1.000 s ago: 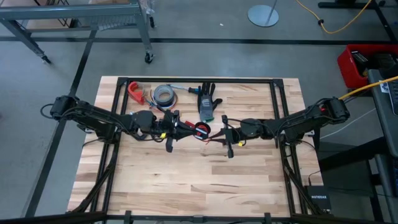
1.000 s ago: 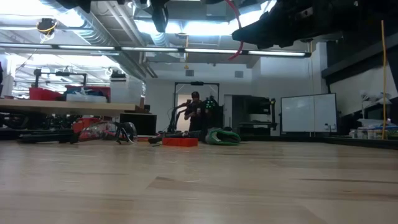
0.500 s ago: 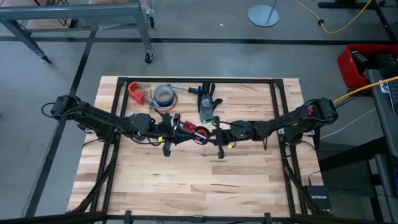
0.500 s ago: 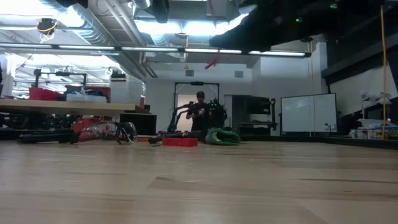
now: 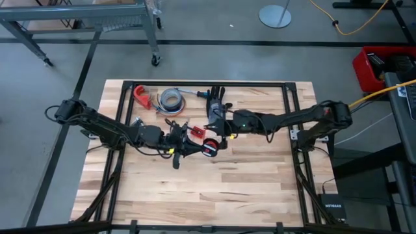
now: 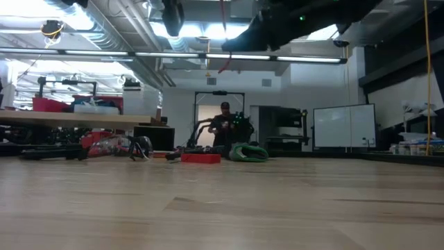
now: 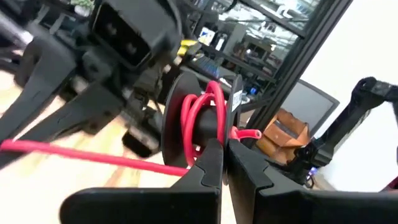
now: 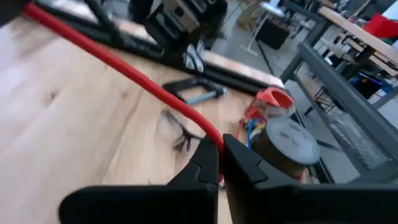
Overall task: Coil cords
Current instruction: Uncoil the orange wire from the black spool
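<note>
Over the last second the right tool (image 5: 223,127) has swung from about 3 o'clock of the desk's (image 5: 195,188) middle in toward 12 o'clock, ending just beside the glove (image 5: 216,104), its fingers now pinched tight on the red cord (image 8: 124,68). The left tool (image 5: 195,138), with the small spool (image 7: 198,121) of red cord in its closed fingers, has shifted slightly toward 6 o'clock. The two tools, a second ago already close together, still sit close together.

My left gripper (image 5: 198,140) mid-table, clamped on cords (image 5: 209,144); my right gripper (image 5: 220,127) just beside, right. Tape roll (image 5: 171,99), glove (image 5: 216,104) behind, along table (image 5: 260,188) far edge.
</note>
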### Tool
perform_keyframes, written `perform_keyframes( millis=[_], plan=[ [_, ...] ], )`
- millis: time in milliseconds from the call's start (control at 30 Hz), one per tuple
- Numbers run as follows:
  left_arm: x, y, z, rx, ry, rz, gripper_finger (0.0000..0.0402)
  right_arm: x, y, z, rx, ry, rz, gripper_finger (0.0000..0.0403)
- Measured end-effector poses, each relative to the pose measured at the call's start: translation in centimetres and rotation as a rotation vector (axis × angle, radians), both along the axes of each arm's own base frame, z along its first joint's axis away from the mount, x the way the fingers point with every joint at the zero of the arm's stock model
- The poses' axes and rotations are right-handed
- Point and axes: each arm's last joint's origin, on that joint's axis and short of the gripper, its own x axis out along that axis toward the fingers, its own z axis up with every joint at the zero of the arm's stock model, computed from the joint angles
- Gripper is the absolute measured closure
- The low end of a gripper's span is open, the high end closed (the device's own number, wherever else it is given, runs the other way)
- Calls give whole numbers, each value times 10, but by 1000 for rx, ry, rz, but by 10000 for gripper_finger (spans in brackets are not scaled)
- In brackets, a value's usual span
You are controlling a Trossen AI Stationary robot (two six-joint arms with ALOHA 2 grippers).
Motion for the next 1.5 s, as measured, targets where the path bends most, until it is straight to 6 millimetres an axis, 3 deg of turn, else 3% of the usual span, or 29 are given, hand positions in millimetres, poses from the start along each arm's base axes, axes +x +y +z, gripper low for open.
perform_keyframes(
  millis=[333, 733, 1033, 1500],
  plan=[
    [0, 2, -10, 17, 112, 73, 401, -31, 2, 30, -8, 117, 39, 395],
    [-4, 6, -27, -49, 282, 145, 400, -51, 2, 35, 27, 242, 43, 395],
    [-1, 5, -15, -17, 160, 140, 400, -40, 3, 29, 42, 216, 72, 395],
    [-3, -3, -18, -63, 194, 74, 401, 4, 0, 10, -54, 28, 38, 395]
  ],
)
